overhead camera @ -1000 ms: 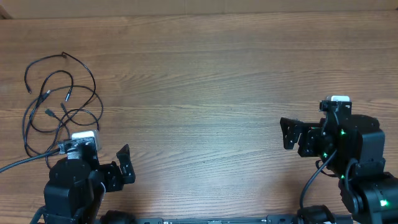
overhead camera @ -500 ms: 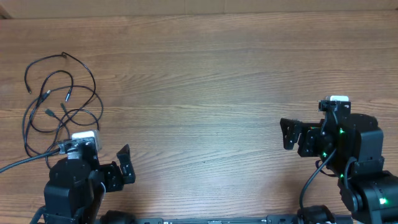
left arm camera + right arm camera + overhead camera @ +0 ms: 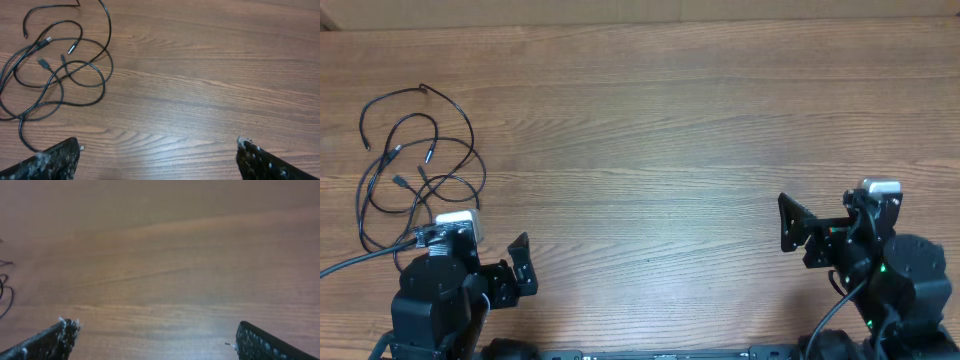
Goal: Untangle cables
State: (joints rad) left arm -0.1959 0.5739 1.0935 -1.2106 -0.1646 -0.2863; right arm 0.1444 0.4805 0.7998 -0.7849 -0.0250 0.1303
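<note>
My right arm has turned its gripper a little since the earlier frame; my left arm and the cables [image 3: 420, 165] sit as they did. I judge that no untangling has begun: neither arm is at the tangle.

Overhead view: there is one tangle of thin black cables at the far left of the table, loops overlapping. My left fingers [image 3: 520, 262] are near it, on its near side, not touching. My right fingers [image 3: 788, 222] are well apart from it, across bare wood. That makes two arms and one tangle.

Left wrist view: the cables [image 3: 62, 75] fill the upper left. I count five plug ends clearly, and perhaps a sixth just beside my left fingers [image 3: 55, 160]. I cannot tell how many separate cords there are, because the loops cross. These fingers are spread wide with nothing between them.

Right wrist view: my right fingers [image 3: 260, 340] are also spread wide and empty. Only a sliver of cable loop [image 3: 10, 297] shows at the left edge.
</note>
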